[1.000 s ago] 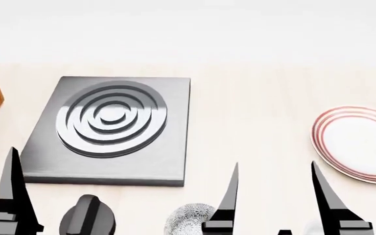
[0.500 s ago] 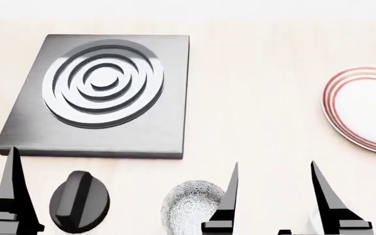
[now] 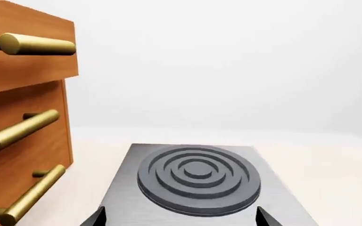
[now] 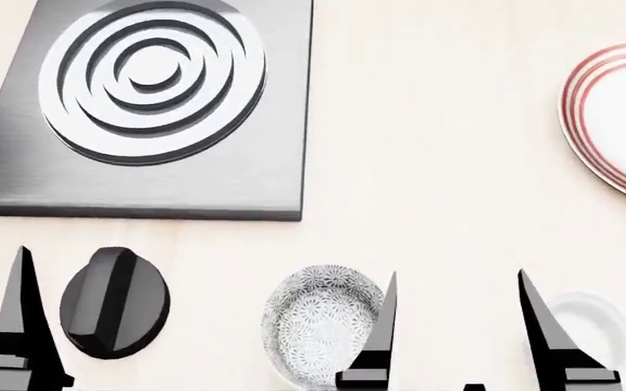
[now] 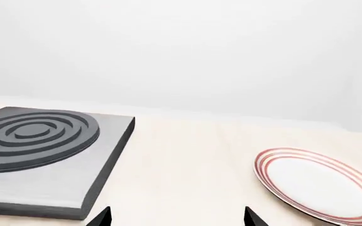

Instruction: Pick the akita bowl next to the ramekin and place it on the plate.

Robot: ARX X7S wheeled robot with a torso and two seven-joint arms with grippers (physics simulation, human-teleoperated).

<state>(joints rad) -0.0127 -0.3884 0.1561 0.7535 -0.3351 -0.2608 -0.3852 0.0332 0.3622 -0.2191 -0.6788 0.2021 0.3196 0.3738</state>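
The desk (image 4: 443, 204) looks like pale, matt wood with a faint grain. The hob slab (image 4: 237, 163) has a brushed, satin grey metal look, its ringed burner (image 4: 150, 77) smooth and shiny. The knob (image 4: 112, 303) is glossy black plastic. The akita bowl (image 4: 319, 330), ramekin (image 4: 596, 326) and plate (image 4: 618, 122) appear as glazed ceramic. The cabinet (image 3: 36, 136) is warm wood with brassy handles (image 3: 24, 129).

Grey-speckled akita bowl (image 4: 319, 330) sat upright at near edge, white ramekin (image 4: 590, 330) to its right, red-ringed plate (image 4: 618, 122) lay farther back right
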